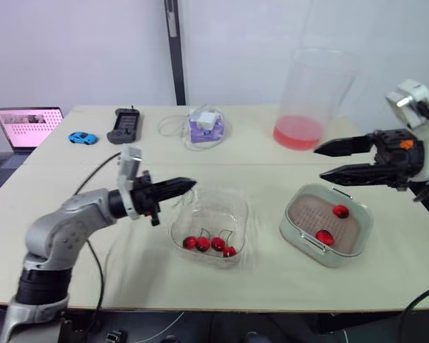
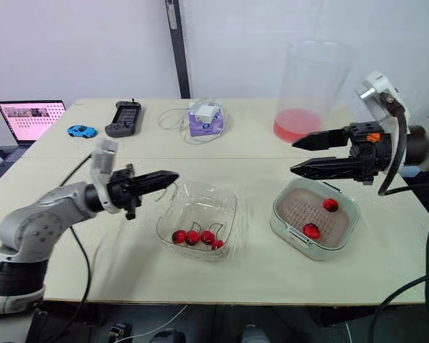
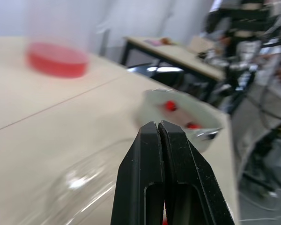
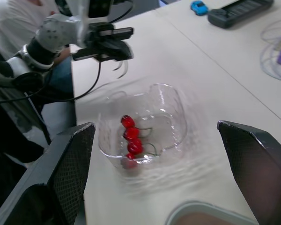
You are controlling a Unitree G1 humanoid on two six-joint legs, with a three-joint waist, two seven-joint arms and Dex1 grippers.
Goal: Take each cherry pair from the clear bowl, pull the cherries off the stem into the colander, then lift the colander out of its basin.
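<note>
Fingers (image 3: 145,178) of left gripper (image 1: 191,184) pressed together, by bowl's (image 1: 244,214) left rim; right gripper (image 1: 319,163) spread wide above colander (image 1: 311,214). Four cherries (image 1: 209,244) in bowl, two in colander.

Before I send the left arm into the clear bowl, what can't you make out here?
Head views: the red cherries in the clear plastic bowl overlap, and their stems are too thin to tell the pairs.
Left wrist view: the shut black fingers of the left gripper cover the bowl's floor; the beige colander behind is blurred.
Right wrist view: the bottom edge cuts off the pale basin.
</note>
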